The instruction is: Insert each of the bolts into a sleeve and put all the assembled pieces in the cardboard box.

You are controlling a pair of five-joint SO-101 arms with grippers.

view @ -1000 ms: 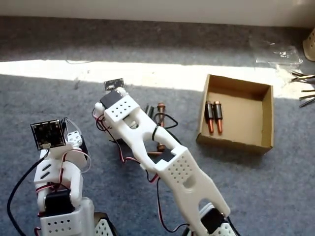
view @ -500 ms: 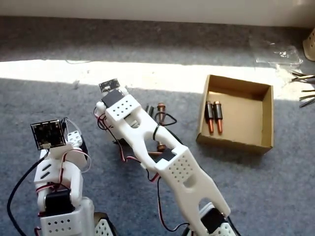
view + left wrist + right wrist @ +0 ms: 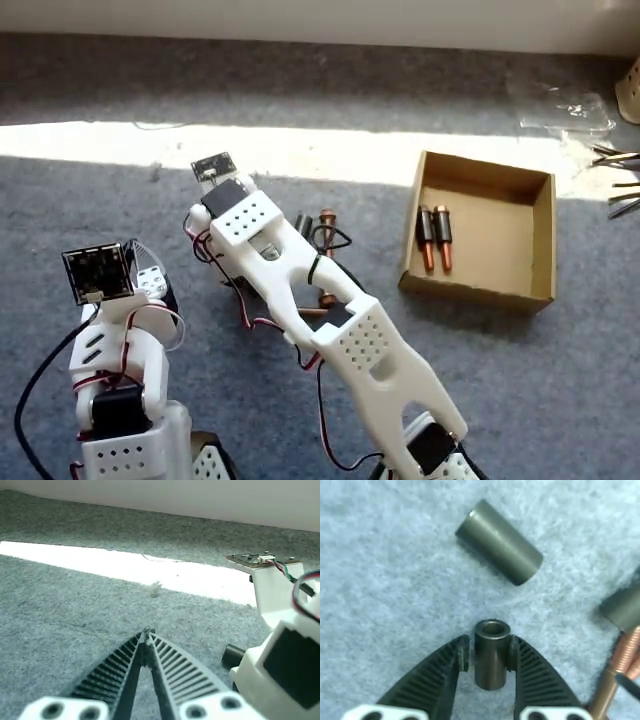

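Sleeve (image 3: 491, 670) number one of the loose pieces stands in the part-open right gripper (image 3: 488, 652), whose ribbed fingers have yet to close on its two sides. It stands upright on the felt, with the open bore facing up out of the gripper. My reading is that the coming grip is chosen to keep the hole free, so a bolt can be slid in from the exposed end.

A second sleeve (image 3: 500, 542) lies on its side on the grey felt of the desk (image 3: 520, 380), just beyond the upright one and apart from it. Copper bolts (image 3: 620, 655) lie off to one side, with another dark sleeve end (image 3: 622, 610) next to them. So the parts to be joined are grouped close around the gripper.

The cardboard box (image 3: 470, 287) sits well apart to the side, and two assembled pieces (image 3: 434, 235) lie side by side on its floor. That suggests part of the job is done.

The right arm (image 3: 330, 310) stretches out long and low across the middle of the desk, with its wrist tipped down over the loose parts. The left arm (image 3: 120, 370) is folded back near its base. The left gripper (image 3: 146, 635) has its fingers closed tip to tip on nothing and points out over bare felt, beside the other arm's wrist.
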